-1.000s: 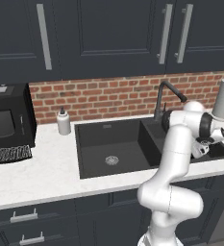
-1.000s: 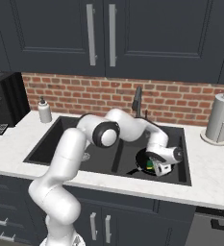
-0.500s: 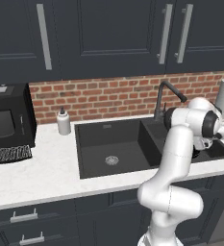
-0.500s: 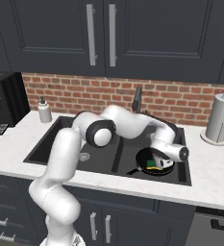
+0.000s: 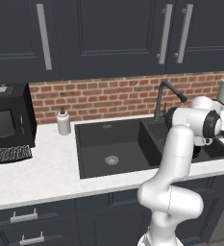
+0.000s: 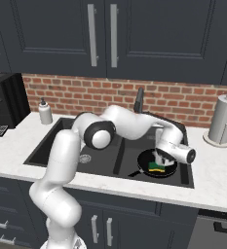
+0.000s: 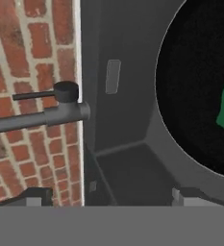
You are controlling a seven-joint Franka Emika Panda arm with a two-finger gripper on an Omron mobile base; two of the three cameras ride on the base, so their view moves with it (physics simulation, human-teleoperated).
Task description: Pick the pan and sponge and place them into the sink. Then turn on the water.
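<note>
Looking at the right base view, you see the pan [image 6: 156,163] in the sink's [image 6: 105,168] smaller right basin, handle pointing toward the front-left, the sponge [image 6: 157,168] lying inside it. Your gripper [image 6: 160,156] hovers above, fingers spread, holding nothing.

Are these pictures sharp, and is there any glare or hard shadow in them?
Right base view: sharp, even light, no glare; pan and sponge are clear in the sink. Left base view: flat light, soft shadows only. Hand view: the faucet is close and slightly soft, and the pan rim looks crisp.
</note>
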